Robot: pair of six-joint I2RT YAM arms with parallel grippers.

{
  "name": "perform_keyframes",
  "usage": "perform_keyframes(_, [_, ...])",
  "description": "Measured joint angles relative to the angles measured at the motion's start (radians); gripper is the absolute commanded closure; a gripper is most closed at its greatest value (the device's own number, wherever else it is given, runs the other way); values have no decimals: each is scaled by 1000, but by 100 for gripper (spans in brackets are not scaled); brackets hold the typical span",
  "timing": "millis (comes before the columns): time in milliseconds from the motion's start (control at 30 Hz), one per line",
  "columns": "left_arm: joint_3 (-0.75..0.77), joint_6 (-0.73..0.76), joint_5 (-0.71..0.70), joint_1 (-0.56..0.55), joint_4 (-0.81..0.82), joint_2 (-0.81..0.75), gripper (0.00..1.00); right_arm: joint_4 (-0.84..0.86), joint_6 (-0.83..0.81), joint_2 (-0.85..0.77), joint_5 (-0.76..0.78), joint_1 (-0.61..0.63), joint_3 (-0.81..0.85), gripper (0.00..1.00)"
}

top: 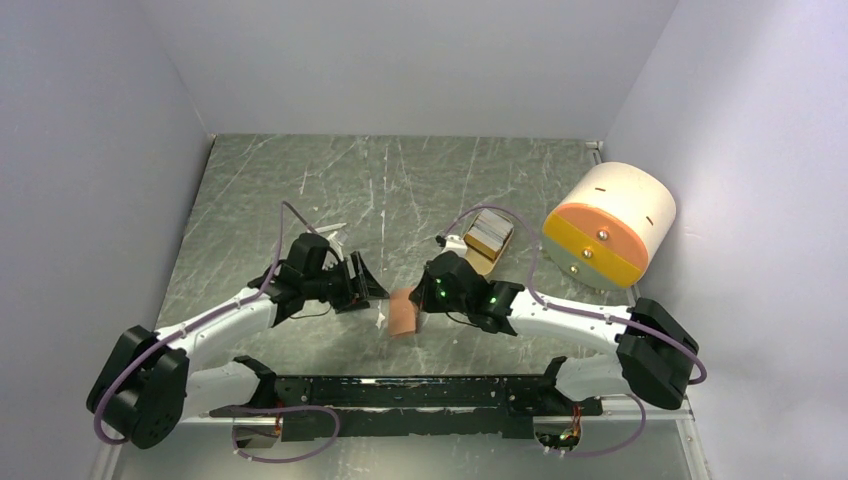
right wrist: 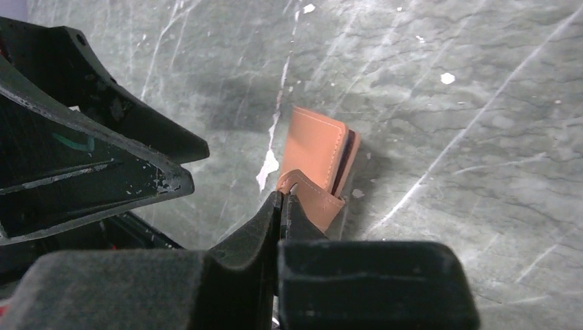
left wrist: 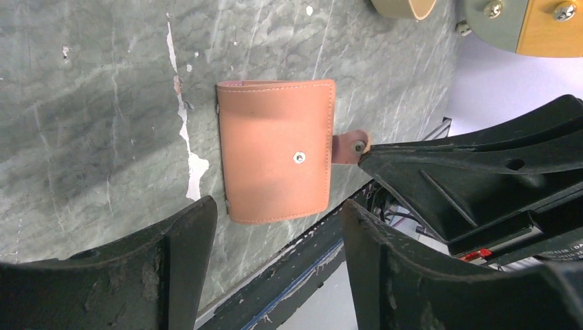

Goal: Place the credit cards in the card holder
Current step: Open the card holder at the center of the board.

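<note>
The left gripper (top: 364, 280) stands just left of the holder (left wrist: 278, 151), its fingers (left wrist: 172, 275) spread wide and holding nothing. The holder hangs folded shut above the table (top: 300, 190), between the two grippers, with its strap (left wrist: 347, 146) unsnapped and the stud (left wrist: 299, 157) bare on the cover. The right gripper (right wrist: 283, 199) has its fingers pinched tight on that strap. The holder looks like soft, light leather. Held only by the thin strap, it is likely to sag and swing, so a firmer hold is on the cover's free edge, with the strap pinning the other flap. Further right, the cards (top: 487, 235) stand on edge in a tray (top: 484, 263). They look thin, stiff and slick, and are best pinched across their raised top edges.
</note>
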Motion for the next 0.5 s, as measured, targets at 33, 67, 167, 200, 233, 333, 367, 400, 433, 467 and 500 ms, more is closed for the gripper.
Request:
perform_keyframes(33, [-2,1,-3,0,1,-10,27,8,0,2,-15,0,0,100])
perform_keyframes(67, [-5,2,-4,1,1,-19,26,14,1,2,-25,0,0,100])
perform_keyframes(167, [-14,5,-3,1,8,-30,23,40,12,0,-64,0,0,100])
perform_keyframes(200, [-20,5,-3,2,13,-31,24,52,17,-3,-76,0,0,100])
perform_keyframes(233, [-26,5,-2,3,20,-31,24,62,22,-7,-86,0,0,100])
perform_keyframes(333, [-48,0,5,9,40,-31,25,94,35,-12,-106,0,0,100])
perform_keyframes(367, [-56,-1,9,11,49,-30,25,102,38,-11,-113,0,0,100])
perform_keyframes(400, [-63,-2,14,13,55,-29,25,107,40,-10,-117,-1,0,100])
perform_keyframes(433, [-71,-5,21,14,63,-27,24,109,40,-7,-125,-2,3,100])
perform_keyframes(467, [-78,-5,26,14,70,-26,24,110,40,-3,-131,-4,6,100])
perform_keyframes(500, [-84,-5,29,15,72,-26,24,109,40,3,-134,-6,12,100])
